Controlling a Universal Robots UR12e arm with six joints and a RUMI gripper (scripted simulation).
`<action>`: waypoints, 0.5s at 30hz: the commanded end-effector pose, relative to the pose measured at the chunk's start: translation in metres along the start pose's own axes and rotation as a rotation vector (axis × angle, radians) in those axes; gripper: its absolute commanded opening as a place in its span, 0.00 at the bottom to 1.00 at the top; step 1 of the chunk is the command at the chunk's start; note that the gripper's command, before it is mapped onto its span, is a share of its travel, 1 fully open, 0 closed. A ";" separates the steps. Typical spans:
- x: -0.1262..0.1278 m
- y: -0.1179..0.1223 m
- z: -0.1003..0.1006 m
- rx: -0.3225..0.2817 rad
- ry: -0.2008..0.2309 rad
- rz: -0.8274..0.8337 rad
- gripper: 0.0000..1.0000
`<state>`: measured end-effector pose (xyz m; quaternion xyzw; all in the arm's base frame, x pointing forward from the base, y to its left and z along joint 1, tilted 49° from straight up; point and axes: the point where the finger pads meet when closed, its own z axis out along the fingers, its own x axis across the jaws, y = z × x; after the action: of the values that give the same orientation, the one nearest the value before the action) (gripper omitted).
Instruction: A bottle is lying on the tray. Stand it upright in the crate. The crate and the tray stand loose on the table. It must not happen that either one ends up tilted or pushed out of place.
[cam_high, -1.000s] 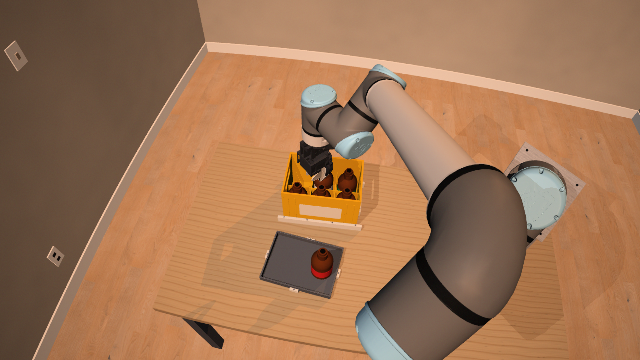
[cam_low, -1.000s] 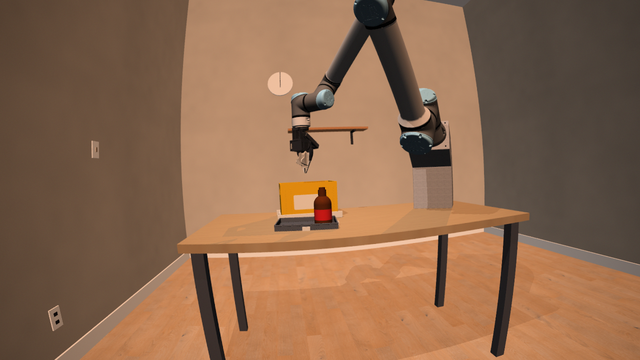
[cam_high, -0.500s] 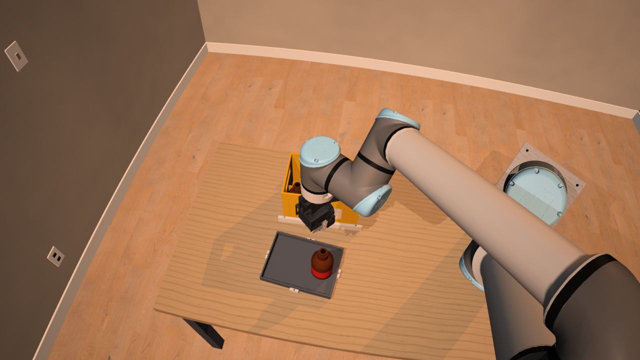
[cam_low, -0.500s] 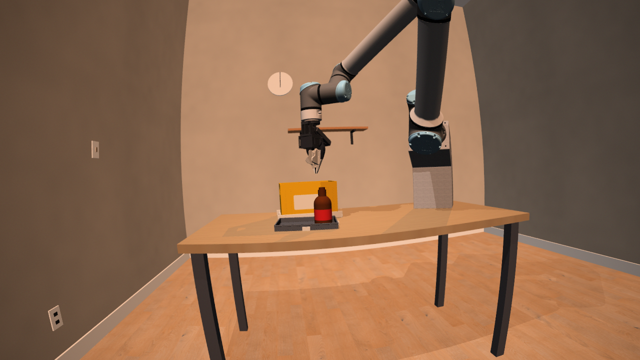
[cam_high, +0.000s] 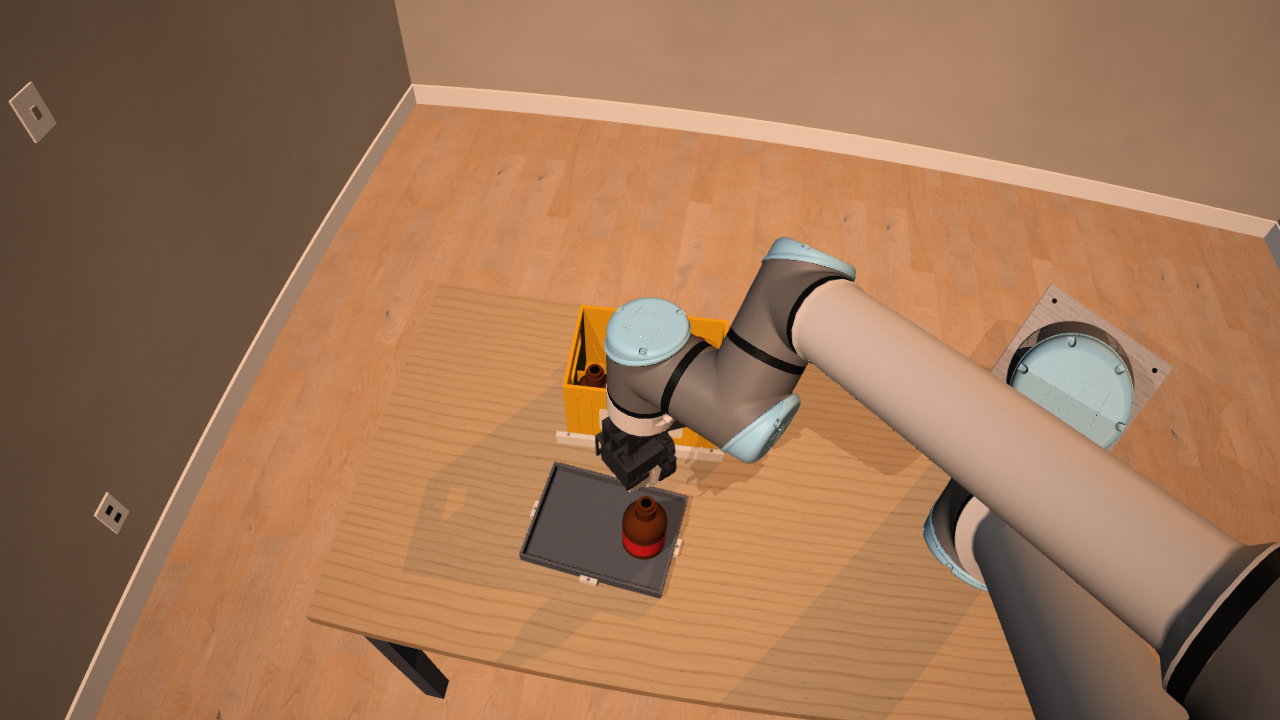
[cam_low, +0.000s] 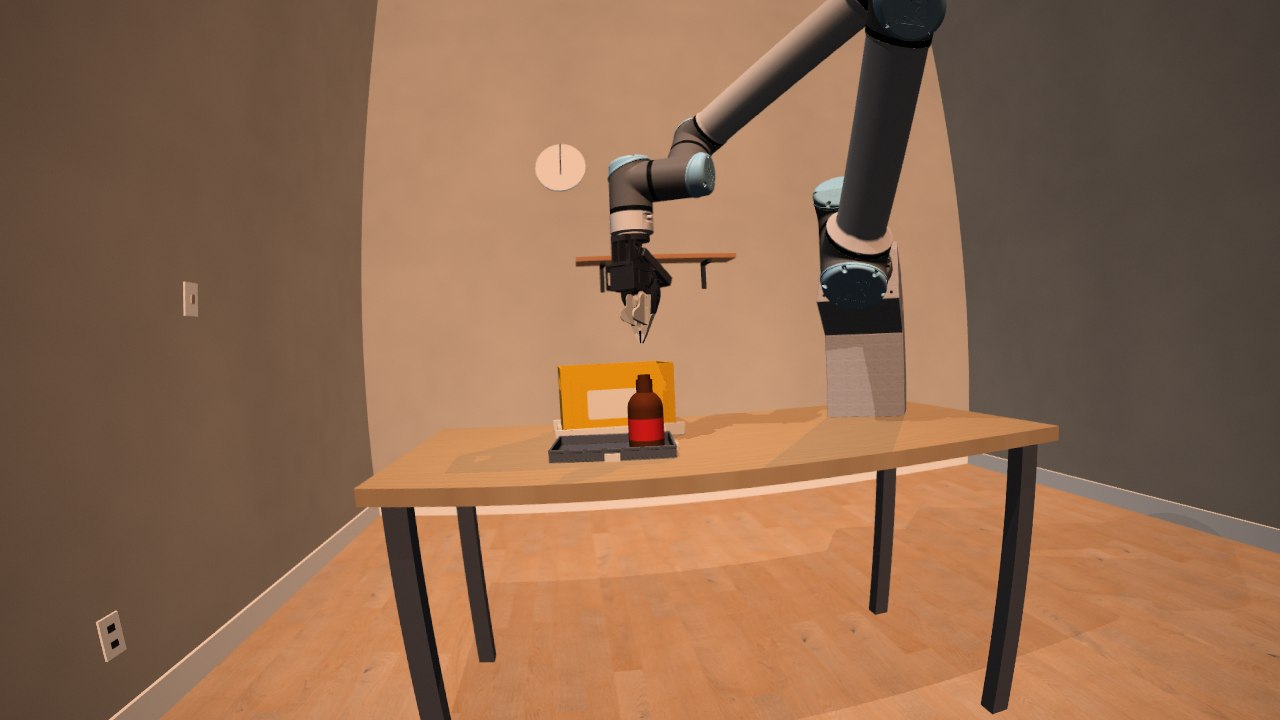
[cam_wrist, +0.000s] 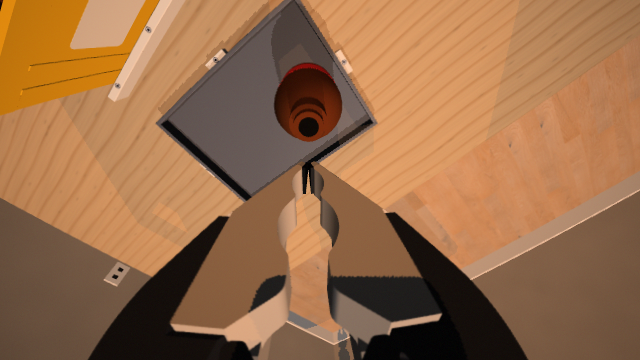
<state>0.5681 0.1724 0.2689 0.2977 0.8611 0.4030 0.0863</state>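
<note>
Crate (cam_high: 586, 410) (cam_low: 572, 402) (cam_wrist: 45, 70) contents (one bottleneck (cam_high: 595, 374) aside) hide behind the arm (cam_high: 742, 376).

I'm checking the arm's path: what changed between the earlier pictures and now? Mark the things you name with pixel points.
The gripper (cam_high: 641, 484) (cam_low: 641, 341) (cam_wrist: 308, 165) moved from over the crate (cam_high: 586, 411) (cam_low: 572, 394) (cam_wrist: 50, 55) toward the tray (cam_high: 572, 528) (cam_low: 572, 452) (cam_wrist: 225, 125). Nothing was gripped. The bottle (cam_high: 644, 528) (cam_low: 645, 416) (cam_wrist: 308, 102), crate and tray stayed put.
</note>
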 end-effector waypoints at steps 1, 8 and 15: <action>0.001 0.001 -0.001 0.000 -0.001 0.000 0.00; 0.001 0.001 -0.001 0.000 -0.001 0.000 0.38; 0.001 0.001 -0.001 0.000 -0.001 0.000 0.38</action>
<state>0.5671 0.1730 0.2698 0.2979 0.8611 0.4029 0.0862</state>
